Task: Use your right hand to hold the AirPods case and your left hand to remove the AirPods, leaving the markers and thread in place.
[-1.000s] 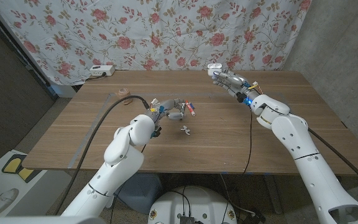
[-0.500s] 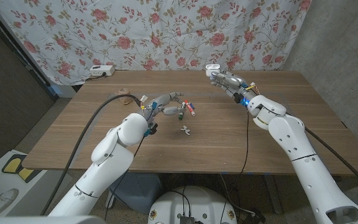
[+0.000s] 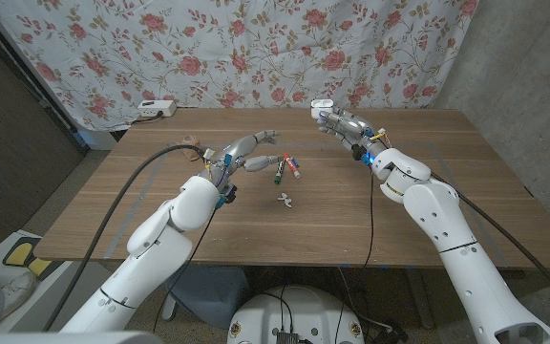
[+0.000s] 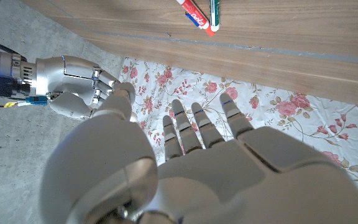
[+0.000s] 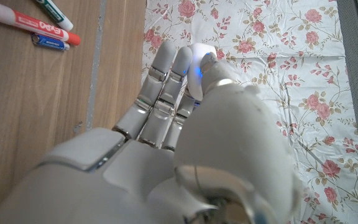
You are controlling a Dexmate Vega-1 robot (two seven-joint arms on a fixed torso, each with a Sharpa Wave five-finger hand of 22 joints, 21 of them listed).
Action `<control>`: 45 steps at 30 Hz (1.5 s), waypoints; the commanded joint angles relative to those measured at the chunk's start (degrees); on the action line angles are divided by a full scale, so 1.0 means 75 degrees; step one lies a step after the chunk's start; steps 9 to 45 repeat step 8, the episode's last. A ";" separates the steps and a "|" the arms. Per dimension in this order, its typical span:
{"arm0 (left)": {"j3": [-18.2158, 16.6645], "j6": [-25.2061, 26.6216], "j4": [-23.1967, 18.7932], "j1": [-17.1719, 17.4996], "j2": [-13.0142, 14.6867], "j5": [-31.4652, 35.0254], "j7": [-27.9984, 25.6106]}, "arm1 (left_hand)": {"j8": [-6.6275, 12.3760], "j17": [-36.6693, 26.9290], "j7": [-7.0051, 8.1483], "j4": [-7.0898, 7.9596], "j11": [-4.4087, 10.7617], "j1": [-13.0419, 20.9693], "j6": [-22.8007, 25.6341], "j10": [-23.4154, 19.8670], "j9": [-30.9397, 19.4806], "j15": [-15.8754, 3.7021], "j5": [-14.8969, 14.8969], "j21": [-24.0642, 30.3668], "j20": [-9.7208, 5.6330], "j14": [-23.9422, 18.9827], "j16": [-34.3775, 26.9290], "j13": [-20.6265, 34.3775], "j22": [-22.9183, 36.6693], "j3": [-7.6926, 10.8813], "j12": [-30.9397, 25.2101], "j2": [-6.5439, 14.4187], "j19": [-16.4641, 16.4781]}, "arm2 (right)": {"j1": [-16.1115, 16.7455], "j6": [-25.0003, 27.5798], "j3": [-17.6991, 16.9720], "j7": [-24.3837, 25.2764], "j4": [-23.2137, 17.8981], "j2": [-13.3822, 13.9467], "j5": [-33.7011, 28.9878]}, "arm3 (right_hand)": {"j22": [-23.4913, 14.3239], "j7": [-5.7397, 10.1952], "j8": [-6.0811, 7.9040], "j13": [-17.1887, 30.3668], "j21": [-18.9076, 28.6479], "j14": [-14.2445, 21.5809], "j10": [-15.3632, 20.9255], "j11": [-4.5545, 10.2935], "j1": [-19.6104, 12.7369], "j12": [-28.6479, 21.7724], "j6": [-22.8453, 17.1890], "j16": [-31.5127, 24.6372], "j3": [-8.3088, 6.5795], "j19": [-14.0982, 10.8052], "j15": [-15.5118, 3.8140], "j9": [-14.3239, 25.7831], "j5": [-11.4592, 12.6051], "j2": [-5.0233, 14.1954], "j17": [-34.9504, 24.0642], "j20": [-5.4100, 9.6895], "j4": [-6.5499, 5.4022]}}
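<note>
My right hand is raised over the table's far right and holds the white AirPods case in its fingertips; the case peeks out between its thumb and fingers. My left hand hovers over the middle of the table with its fingers spread and nothing in it; its fingers point toward my right hand. Two small white AirPods lie on the wood in front of the markers. The green marker and red marker lie side by side right of my left hand.
A small brown spool-like thing sits left of my left hand. A white power strip lies at the table's far left corner. A floral curtain hangs behind the table. A small blue battery lies beside the red marker.
My left hand has lifted away from the markers and spread its fingers. My right hand has drifted a little left with the case.
</note>
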State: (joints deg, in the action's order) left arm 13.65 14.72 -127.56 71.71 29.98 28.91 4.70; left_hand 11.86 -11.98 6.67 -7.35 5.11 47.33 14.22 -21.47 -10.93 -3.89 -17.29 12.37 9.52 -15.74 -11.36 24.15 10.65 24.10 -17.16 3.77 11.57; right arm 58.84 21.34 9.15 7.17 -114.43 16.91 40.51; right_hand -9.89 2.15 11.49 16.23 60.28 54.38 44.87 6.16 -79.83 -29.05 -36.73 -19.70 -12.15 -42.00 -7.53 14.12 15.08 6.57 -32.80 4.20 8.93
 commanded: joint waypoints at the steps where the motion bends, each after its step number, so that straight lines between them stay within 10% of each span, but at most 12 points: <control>1: -0.0133 -0.0367 0.0059 0.0137 0.0139 -0.0358 -0.0394 | -0.0020 0.0006 0.0001 -0.0045 0.0007 -0.0085 -0.0012 0.0056 0.0004 0.0048 0.0045 0.0001 0.0028 0.0039 0.0021 -0.0010 0.0021 0.0006 0.0045 -0.0014 0.0032 | 0.0229 -0.0077 0.0080 0.0311 -0.0303 -0.0039 -0.0121 | -0.0013 0.0000 0.0020 0.0892 0.0073 0.0043 0.0293 0.0239 0.0006 -0.0078 0.0016 0.0009 -0.0055 0.0028 -0.0804 0.0019 0.0048 0.0086 -0.0022 0.0777 -0.0016; 45: 0.0034 -0.0249 0.0107 0.0197 0.0052 -0.0170 -0.0673 | -0.0028 0.0026 0.0001 -0.0038 0.0000 -0.0129 -0.0013 0.0085 0.0005 0.0066 0.0054 -0.0006 0.0039 0.0065 0.0027 -0.0057 0.0020 0.0006 0.0095 -0.0006 0.0018 | 0.0138 -0.0092 0.0083 0.0093 -0.0099 0.0029 -0.0036 | -0.0012 0.0005 0.0022 0.0894 0.0086 0.0044 0.0296 0.0244 0.0012 -0.0078 0.0011 0.0013 -0.0057 0.0039 -0.0804 0.0019 0.0052 0.0088 -0.0023 0.0773 -0.0016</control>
